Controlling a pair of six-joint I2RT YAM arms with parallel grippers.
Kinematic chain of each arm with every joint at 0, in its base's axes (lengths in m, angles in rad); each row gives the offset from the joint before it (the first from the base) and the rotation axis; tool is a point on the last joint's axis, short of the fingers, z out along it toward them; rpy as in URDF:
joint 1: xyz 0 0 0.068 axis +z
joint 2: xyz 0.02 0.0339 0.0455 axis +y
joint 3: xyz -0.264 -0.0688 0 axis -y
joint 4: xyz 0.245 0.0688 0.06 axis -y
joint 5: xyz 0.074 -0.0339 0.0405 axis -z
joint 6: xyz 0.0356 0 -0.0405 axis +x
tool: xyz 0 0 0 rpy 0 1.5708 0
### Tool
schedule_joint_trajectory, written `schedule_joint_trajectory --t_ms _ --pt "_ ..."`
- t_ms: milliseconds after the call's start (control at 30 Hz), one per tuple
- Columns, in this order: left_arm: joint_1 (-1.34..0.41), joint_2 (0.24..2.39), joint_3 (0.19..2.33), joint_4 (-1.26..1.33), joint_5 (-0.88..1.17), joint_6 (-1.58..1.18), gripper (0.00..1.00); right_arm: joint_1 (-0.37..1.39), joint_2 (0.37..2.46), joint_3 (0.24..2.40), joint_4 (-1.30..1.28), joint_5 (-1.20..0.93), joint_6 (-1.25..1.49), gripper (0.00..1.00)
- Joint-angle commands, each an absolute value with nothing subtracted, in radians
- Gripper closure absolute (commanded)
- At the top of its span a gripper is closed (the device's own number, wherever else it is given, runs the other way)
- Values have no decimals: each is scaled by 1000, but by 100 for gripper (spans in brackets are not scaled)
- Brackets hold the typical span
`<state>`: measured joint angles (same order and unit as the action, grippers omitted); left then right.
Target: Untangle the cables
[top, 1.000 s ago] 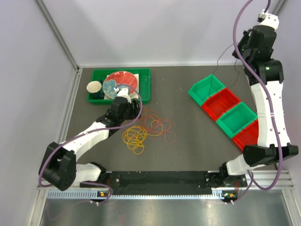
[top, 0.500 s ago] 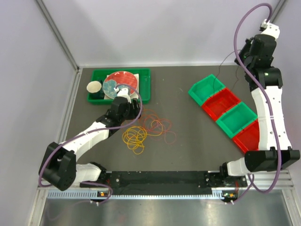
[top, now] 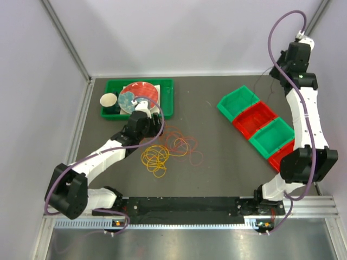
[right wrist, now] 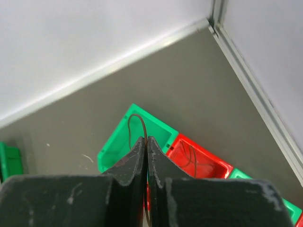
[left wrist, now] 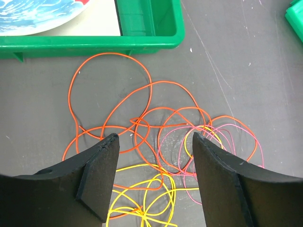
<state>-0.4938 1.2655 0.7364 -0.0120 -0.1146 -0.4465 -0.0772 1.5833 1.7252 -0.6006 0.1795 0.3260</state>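
dark grey table (top: 227,162) carries the cables (top: 168,146), tangled just beside the green tray (top: 168,105). left fingers (left wrist: 94,175) hang wide above them, holding still. right fingers (right wrist: 128,175) pinch one dark cable (right wrist: 130,127) high over the green bin (top: 238,103), seemingly to set it apart.

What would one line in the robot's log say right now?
left gripper: open, over tangled cables | right gripper: shut on dark cable, high above bins | stage: untangling unfinished

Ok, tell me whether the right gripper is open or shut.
Shut on a dark cable: the right gripper has its fingers pressed together, pinching the cable's thin loop between them.
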Motion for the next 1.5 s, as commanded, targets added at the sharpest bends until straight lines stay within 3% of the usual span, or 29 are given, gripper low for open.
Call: schedule_joint_trajectory --t_ms 0,300,533,1033,1467 --pt "-497 1273 787 11 -86 -449 32 -83 1494 1836 -578 156 341 100" --pt "-497 1275 773 31 -60 -466 32 -83 1480 1680 -513 207 305 100" --pt "-494 1285 770 17 -74 -463 32 -81 1624 1654 -502 216 331 100" --pt "-495 1305 756 14 -68 -463 33 -123 1664 1307 -284 169 494 100" --pt "-495 1324 739 43 -44 -463 33 -137 1700 1193 -233 229 511 100"
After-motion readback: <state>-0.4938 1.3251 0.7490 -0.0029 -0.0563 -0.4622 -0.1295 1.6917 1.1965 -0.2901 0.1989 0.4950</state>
